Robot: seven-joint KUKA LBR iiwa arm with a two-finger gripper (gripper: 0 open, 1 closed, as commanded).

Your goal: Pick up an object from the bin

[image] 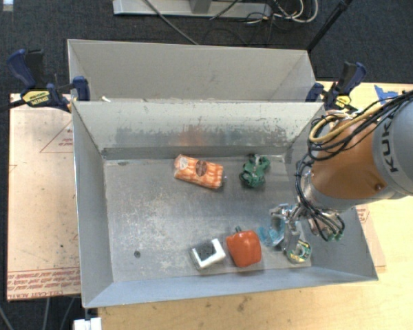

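Note:
My gripper (pixel 288 227) is low in the bin's front right corner. A small light blue thing (pixel 270 236) lies right against its left side. Just below it sits a small yellow-green and dark piece (pixel 299 253). A red-orange rounded thing (pixel 244 248), shaped like a pepper, lies a little to the left near the front wall. Whether anything is held is hidden.
A small white block with a dark face (pixel 208 254) lies left of the red-orange thing. An orange patterned packet (pixel 199 172) and a dark green toy (pixel 255 171) lie near the back wall. The arm and its cables cover the bin's right side.

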